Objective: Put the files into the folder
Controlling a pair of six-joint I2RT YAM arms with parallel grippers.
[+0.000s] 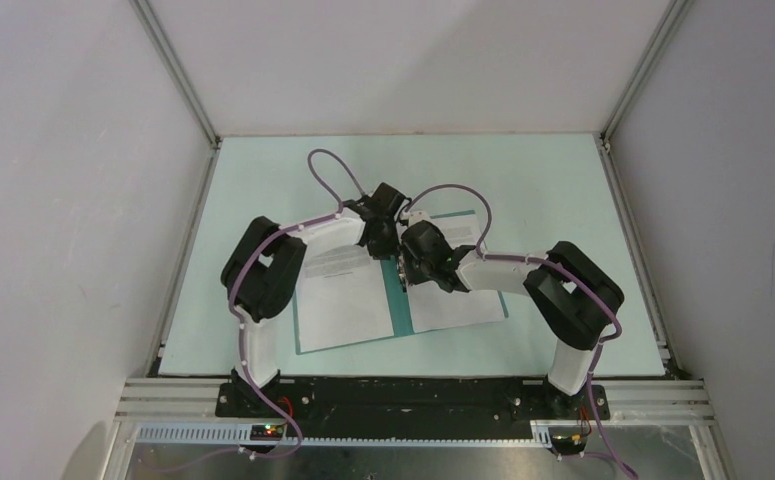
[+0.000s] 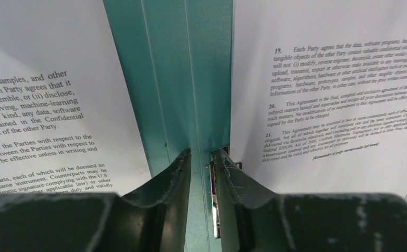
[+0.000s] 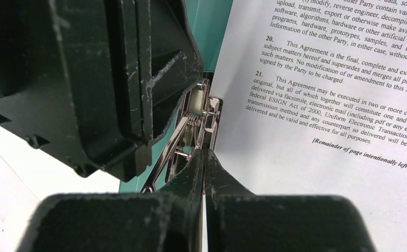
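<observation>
The teal folder (image 1: 400, 312) lies open on the table. One white printed sheet (image 1: 348, 300) lies on its left half and another (image 1: 455, 305) on its right half. Both grippers meet over the spine. My left gripper (image 2: 201, 155) points down at the bare spine (image 2: 175, 79) with its fingers a little apart, and the metal clip (image 2: 213, 210) lies against its right finger. My right gripper (image 3: 204, 153) is shut, its tips against the shiny clip (image 3: 196, 123) at the right sheet's (image 3: 322, 105) inner edge. The left gripper's black body (image 3: 85, 79) is close beside it.
The folder lies on a pale green mat (image 1: 523, 180) inside a white-walled enclosure with aluminium posts (image 1: 178, 70). Purple cables (image 1: 328, 175) loop above both wrists. The arm bases stand on a black rail (image 1: 413, 395) at the near edge.
</observation>
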